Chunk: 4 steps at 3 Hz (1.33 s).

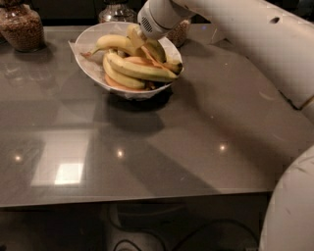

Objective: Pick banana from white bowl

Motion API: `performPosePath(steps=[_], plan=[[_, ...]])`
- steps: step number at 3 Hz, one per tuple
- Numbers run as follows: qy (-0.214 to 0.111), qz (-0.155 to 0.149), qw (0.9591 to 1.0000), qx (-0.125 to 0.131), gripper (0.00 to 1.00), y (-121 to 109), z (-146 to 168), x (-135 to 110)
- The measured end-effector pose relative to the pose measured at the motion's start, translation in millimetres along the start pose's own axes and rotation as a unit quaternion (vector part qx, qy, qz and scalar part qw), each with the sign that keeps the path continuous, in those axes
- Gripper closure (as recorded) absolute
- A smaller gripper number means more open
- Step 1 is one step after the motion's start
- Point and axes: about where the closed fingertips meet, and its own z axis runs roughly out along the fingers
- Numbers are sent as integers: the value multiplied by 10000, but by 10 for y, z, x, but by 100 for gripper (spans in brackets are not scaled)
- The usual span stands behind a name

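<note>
The white bowl [93,68] stands on the grey table toward the back, holding several yellow bananas [137,70]. My gripper [137,37] reaches in from the upper right and sits down among the bananas at the back of the bowl. The white wrist [154,17] partly covers the fingers, so the contact with any banana is hidden.
A glass jar of brown contents [22,27] stands at the back left. Two more glass jars [115,12] stand behind the bowl. The grey tabletop [147,147] stretches toward the near edge. My white arm [260,44] crosses the upper right, and part of my body [289,211] fills the lower right.
</note>
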Motion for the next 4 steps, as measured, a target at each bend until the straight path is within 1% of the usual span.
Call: performPosePath(steps=[1,2,3,4], plan=[[-223,-196,9995,76,100,16,-244,-139],[-771,-376,9963,81,100,50,-562,-210],[-1444,-513,9881,149,100,44,-1007,-163],[-1767,-496,9830,65,100,127,-1455,85]])
